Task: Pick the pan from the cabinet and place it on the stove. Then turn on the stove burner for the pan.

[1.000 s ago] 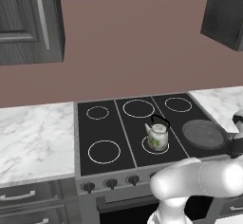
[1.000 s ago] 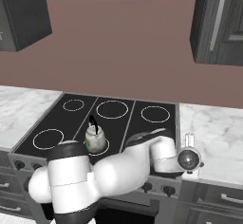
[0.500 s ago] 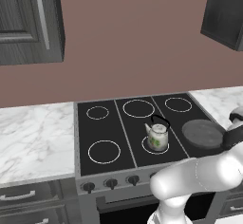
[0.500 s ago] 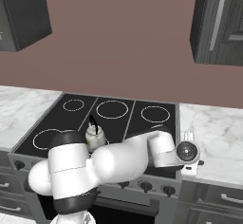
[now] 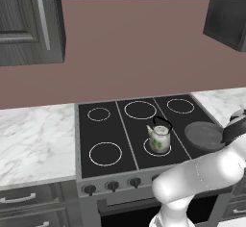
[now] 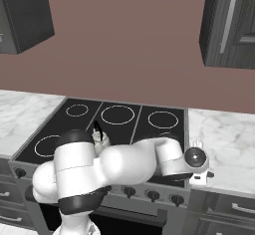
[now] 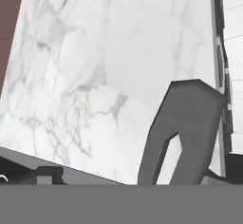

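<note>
pan [image 5: 204, 135] on front-right burner, handle hidden

I see the dark round pan [image 5: 204, 134] lying flat on the stove's [image 5: 110, 130] front-right burner, beside the kettle [image 5: 159, 137].

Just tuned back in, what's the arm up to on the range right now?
The pan is already on the stove, sitting over the front-right burner beside the small kettle. The gripper has its fingers open and holds nothing; it hangs at the range's right edge by the marble counter. The front knobs look untouched, so turning on the burner is probably what's left.
</note>
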Controlling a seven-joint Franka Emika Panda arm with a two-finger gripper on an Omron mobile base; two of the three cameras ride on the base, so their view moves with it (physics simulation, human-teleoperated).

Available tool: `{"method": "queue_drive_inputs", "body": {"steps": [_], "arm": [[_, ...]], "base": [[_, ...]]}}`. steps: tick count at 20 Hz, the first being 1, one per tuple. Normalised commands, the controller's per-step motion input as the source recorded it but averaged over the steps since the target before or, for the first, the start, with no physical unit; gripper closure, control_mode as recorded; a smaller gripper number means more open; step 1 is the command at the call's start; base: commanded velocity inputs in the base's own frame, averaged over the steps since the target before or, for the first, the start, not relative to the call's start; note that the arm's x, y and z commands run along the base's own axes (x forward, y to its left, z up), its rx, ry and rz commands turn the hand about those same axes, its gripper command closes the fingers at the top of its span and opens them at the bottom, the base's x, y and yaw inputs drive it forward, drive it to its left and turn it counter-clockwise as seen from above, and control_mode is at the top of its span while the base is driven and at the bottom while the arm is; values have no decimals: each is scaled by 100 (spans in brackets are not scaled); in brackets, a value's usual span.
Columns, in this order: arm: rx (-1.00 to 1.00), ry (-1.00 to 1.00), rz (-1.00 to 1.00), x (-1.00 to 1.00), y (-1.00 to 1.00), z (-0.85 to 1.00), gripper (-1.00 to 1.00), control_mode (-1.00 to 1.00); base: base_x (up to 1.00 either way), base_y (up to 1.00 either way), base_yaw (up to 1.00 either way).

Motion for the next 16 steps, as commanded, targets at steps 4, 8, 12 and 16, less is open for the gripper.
{"method": "queue_drive_inputs", "body": {"steps": [4,8,12,16], "arm": [[0,4,-4,-10,0,-1,-100,-100],[1,6,-3,-16,0,0,-100,-100],[0,14,-3,-3,6,-8,-100,-100],[0,12,-4,-1,11,-6,-100,-100]], "base": [[0,0,0],[0,0,0],[0,0,0],[0,0,0]]}}
